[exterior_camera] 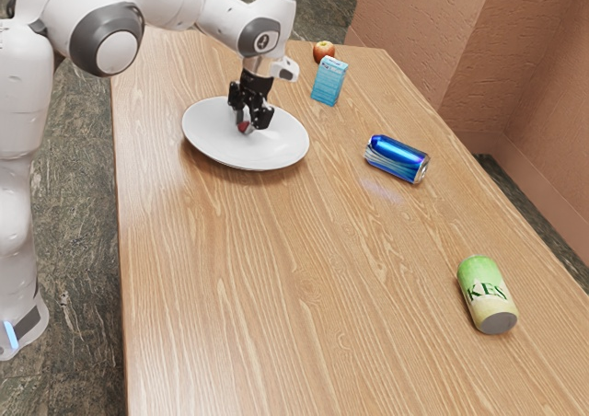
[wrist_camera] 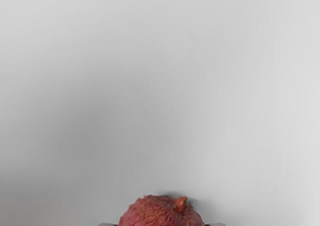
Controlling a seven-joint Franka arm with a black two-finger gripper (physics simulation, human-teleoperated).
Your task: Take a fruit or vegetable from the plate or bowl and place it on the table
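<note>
Over the white plate (exterior_camera: pixel 207 140), my gripper (exterior_camera: pixel 247 123) points down with a small red fruit (exterior_camera: pixel 243 127) between its fingertips. Both fingers meet the fruit's sides, so the gripper is shut on it. In the wrist view the wrinkled red fruit (wrist_camera: pixel 159 213), with a short orange-brown stem, is at the lower edge, a grey fingertip against each side. Behind it spreads the plate's pale surface (wrist_camera: pixel 165 86). Whether the fruit still touches the plate, I cannot tell.
On the wooden table (exterior_camera: pixel 248 287), a light blue carton (exterior_camera: pixel 329 81) stands beyond the plate, near a reddish-orange fruit (exterior_camera: pixel 323 52). A blue can (exterior_camera: pixel 397 158) lies toward the exterior view's right, and a green can (exterior_camera: pixel 487 294) is nearer the camera.
</note>
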